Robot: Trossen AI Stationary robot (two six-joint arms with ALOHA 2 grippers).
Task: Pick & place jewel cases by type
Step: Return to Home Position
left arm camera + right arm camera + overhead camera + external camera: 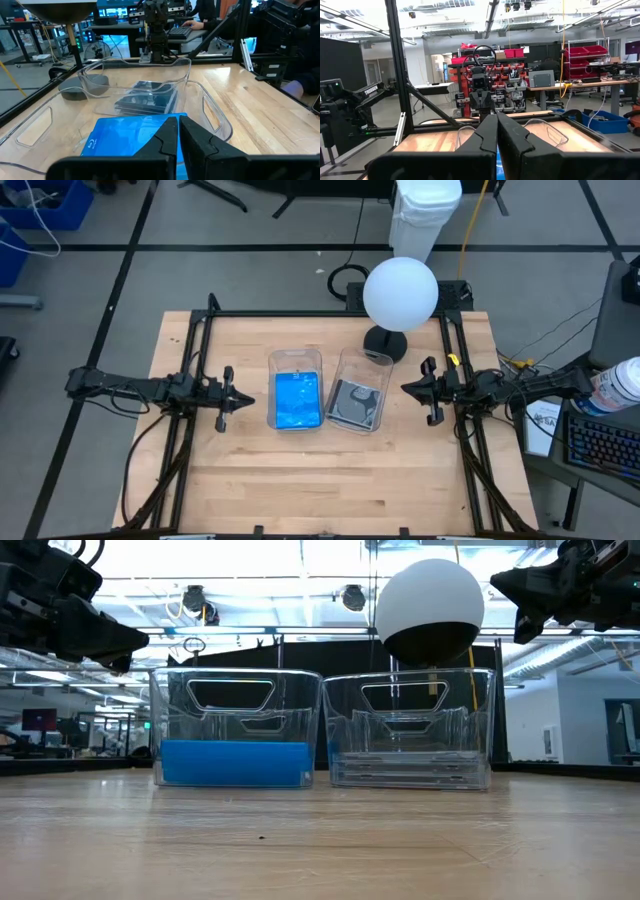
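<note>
Two clear plastic tubs stand side by side at the table's middle. The left tub (pixel 296 388) holds a stack of bright blue jewel cases (pixel 298 400), seen also as blue jewel cases (pixel 125 137). The right tub (pixel 360 390) holds clear, dark grey jewel cases (pixel 355 404), stacked flat as grey jewel cases (pixel 405 768). My left gripper (pixel 252 397) hovers shut to the left of the blue tub, pointing level at it. My right gripper (pixel 403 388) hovers shut to the right of the grey tub. Neither holds anything.
A white globe lamp (pixel 400 292) on a dark round base (pixel 385 342) stands just behind the right tub. A black frame (pixel 330 315) runs along the table's far and side edges. Bare wood lies toward the near edge (pixel 330 490).
</note>
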